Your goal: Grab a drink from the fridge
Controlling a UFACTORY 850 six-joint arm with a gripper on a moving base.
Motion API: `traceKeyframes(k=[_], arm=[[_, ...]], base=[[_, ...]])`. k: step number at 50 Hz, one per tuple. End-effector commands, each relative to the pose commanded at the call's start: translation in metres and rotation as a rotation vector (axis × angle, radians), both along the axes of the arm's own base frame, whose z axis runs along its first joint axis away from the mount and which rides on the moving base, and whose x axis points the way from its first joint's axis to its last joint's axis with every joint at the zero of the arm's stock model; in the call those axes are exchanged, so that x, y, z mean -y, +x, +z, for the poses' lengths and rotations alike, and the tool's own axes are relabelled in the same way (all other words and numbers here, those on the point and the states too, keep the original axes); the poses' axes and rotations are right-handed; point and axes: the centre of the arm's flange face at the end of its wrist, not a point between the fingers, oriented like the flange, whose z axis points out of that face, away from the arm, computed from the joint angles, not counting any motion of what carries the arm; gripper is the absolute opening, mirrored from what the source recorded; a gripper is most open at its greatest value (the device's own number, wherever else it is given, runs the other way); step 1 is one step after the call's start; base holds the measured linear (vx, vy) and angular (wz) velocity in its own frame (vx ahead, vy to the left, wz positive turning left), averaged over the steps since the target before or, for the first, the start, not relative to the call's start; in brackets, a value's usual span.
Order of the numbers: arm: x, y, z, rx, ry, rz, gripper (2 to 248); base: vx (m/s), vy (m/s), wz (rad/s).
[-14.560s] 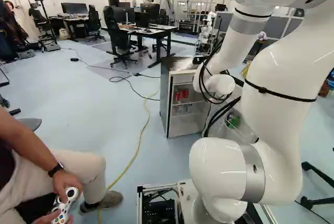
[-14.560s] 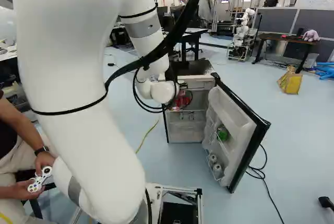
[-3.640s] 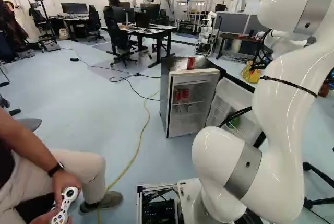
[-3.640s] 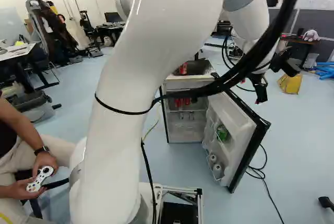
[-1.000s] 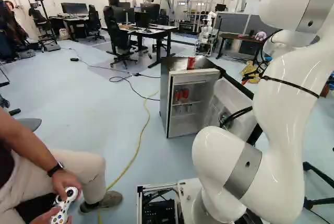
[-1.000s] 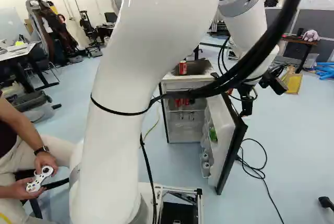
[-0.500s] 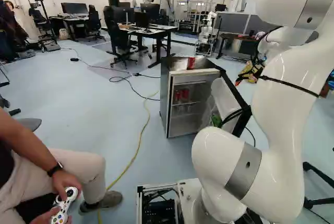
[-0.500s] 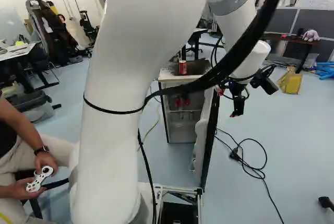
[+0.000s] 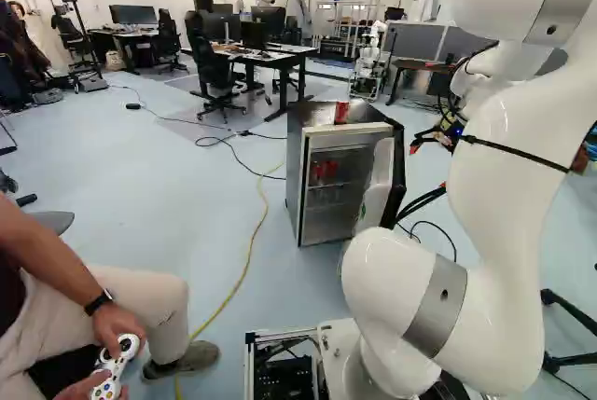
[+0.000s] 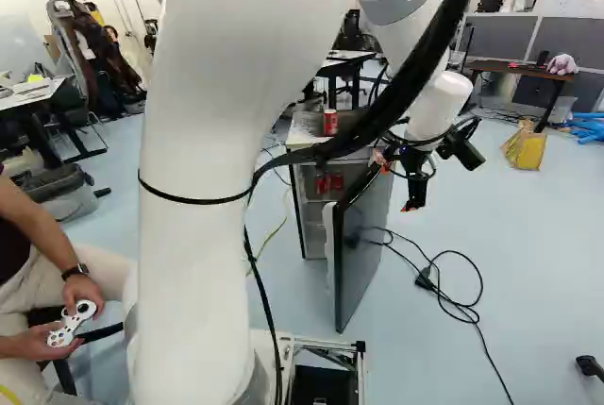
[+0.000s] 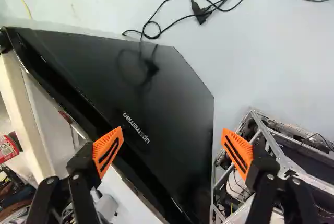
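My gripper (image 10: 396,182) is at the top of the fridge door (image 10: 366,249) in the right base view. In the wrist view the gripper (image 11: 173,152) stands open, nothing held between its orange pads; one finger overlaps the top edge of the door (image 11: 156,93), contact unclear. The fridge (image 9: 293,176) has its door partly open, the dark outer face towards the gripper. A red drink can (image 9: 341,112) stands upright on the fridge top, also showing as a can (image 11: 7,149) in the wrist view. Red cans (image 9: 325,171) sit on a shelf inside; the lower door shelves are hidden.
A black cable (image 10: 444,282) lies on the floor beyond the door. The base frame (image 11: 271,140) shows beside one finger. A seated person with a controller (image 9: 117,363) is left of the base. Another robot (image 9: 369,57) stands behind the fridge.
The door has swung a good way towards the fridge, its inner shelves turning out of sight. My gripper has moved leftward in the right base view along with it. The can on top stayed put.
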Motion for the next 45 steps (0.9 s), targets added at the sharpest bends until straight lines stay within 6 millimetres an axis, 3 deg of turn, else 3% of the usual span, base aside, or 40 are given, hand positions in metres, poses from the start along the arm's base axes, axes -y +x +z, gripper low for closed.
traceKeyframes(k=[45], arm=[[-0.057,0.018,0.0,-0.013,0.012,0.098,247]], base=[[0.0,0.0,0.0]])
